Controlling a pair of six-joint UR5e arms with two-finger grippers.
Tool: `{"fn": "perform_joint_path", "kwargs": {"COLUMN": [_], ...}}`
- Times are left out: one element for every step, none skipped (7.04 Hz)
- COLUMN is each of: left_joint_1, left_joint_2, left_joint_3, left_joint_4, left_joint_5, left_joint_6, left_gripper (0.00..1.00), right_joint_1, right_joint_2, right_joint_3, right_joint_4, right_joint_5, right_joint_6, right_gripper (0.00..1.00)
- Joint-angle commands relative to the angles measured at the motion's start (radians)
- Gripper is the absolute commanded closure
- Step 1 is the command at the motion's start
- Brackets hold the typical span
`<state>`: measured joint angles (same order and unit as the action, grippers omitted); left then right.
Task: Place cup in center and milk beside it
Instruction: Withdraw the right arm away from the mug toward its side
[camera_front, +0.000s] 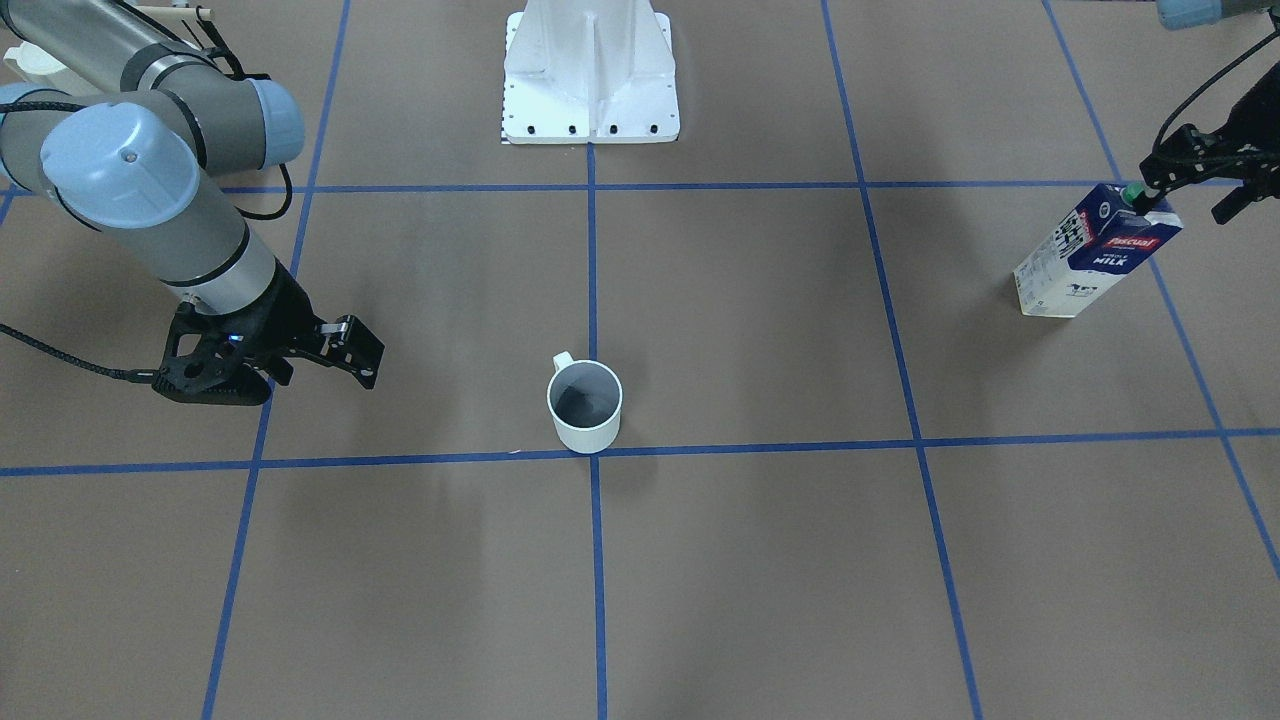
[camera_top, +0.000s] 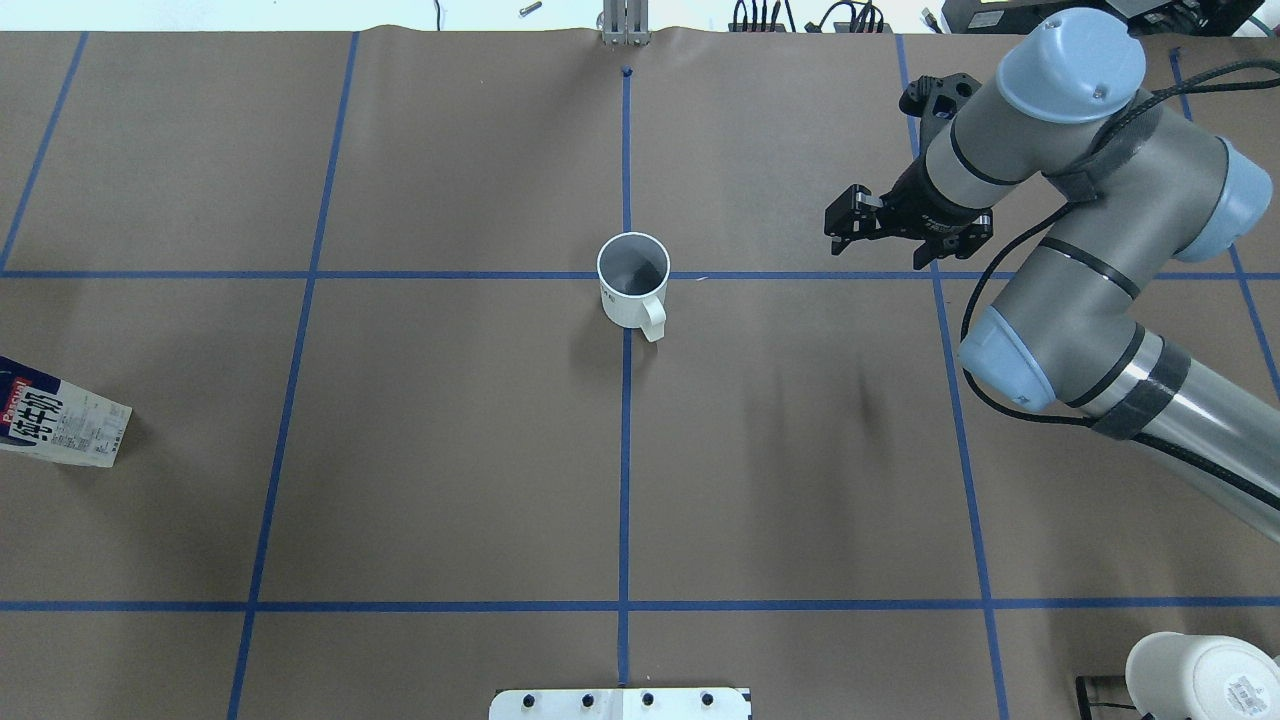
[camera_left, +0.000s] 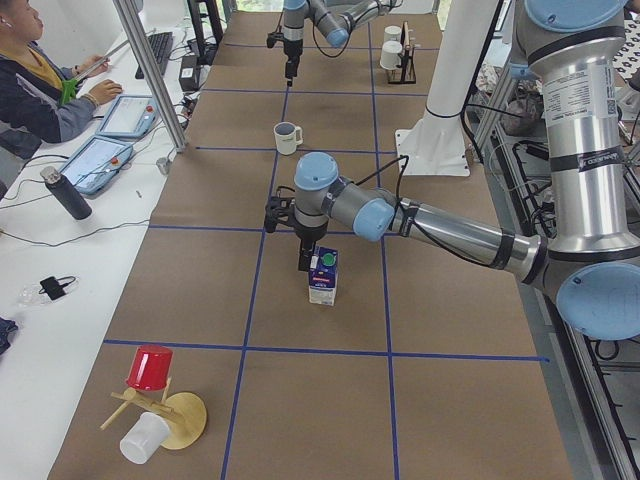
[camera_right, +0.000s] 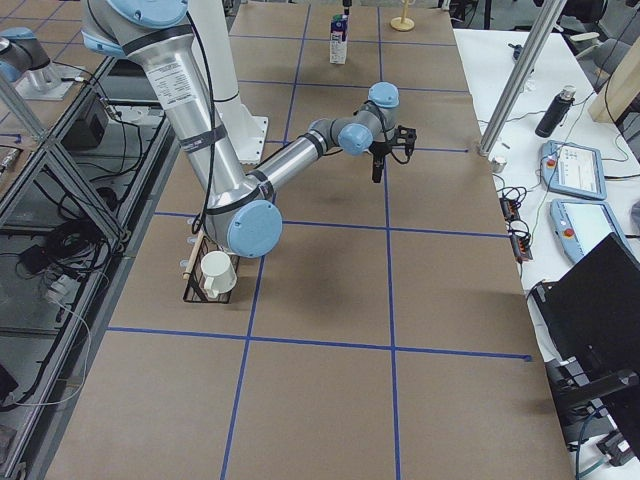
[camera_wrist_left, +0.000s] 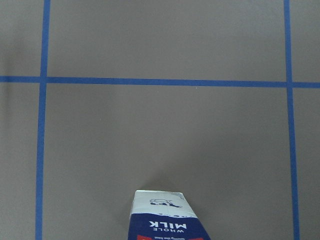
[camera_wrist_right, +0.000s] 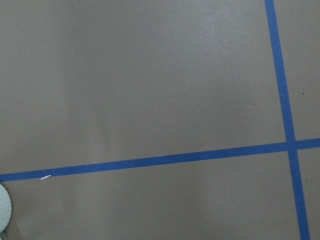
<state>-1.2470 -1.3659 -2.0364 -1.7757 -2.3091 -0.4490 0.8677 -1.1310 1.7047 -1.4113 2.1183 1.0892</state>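
Observation:
The cup (camera_front: 585, 405) is a white mug with a grey inside. It stands upright where the blue tape lines cross at the table's middle, and also shows in the overhead view (camera_top: 632, 280). My right gripper (camera_front: 362, 352) hovers open and empty well to the side of the cup (camera_top: 842, 222). The milk (camera_front: 1095, 250) is a blue and white carton with a green cap. It stands upright far out on my left side (camera_left: 322, 277). My left gripper (camera_front: 1190, 195) is open at the carton's top, with one finger next to the cap. The left wrist view shows the carton (camera_wrist_left: 167, 217) at its bottom edge.
The white robot base (camera_front: 590, 80) stands at the table's robot-side edge. A rack with a white cup (camera_top: 1200, 675) is near my right arm's base. A wooden stand with a red cup (camera_left: 150, 368) and a white cup (camera_left: 143, 438) sits at the left end. An operator (camera_left: 40, 70) sits beside the table.

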Motion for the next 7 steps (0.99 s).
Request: {"fn": "perform_joint_path", "kwargs": {"left_joint_1": [0.015, 0.015, 0.017, 0.023, 0.047, 0.049, 0.050], "left_joint_2": [0.005, 0.004, -0.004, -0.022, -0.022, -0.018, -0.018], "left_joint_3": [0.011, 0.004, 0.005, 0.005, 0.013, 0.013, 0.012], "left_joint_4": [0.004, 0.004, 0.004, 0.004, 0.004, 0.004, 0.004], "left_joint_5": [0.002, 0.000, -0.001, 0.000, 0.007, 0.032, 0.033], "left_joint_6": [-0.005, -0.008, -0.013, -0.046, -0.060, -0.054, -0.053], "left_gripper": [0.02, 0.02, 0.02, 0.02, 0.02, 0.02, 0.02], "right_joint_1": [0.065, 0.108, 0.167, 0.225, 0.288, 0.339, 0.359], "right_joint_2": [-0.115, -0.206, -0.270, -0.326, -0.404, -0.471, -0.483], "right_joint_3": [0.071, 0.126, 0.153, 0.158, 0.167, 0.185, 0.187], "right_joint_4": [-0.001, -0.003, -0.008, -0.003, -0.001, -0.003, -0.003], "right_joint_5": [0.017, 0.019, 0.049, 0.093, 0.098, 0.106, 0.118], "right_joint_6": [-0.133, -0.223, -0.311, -0.390, -0.517, -0.629, -0.646], "right_gripper": [0.00, 0.00, 0.00, 0.00, 0.00, 0.00, 0.00]}}
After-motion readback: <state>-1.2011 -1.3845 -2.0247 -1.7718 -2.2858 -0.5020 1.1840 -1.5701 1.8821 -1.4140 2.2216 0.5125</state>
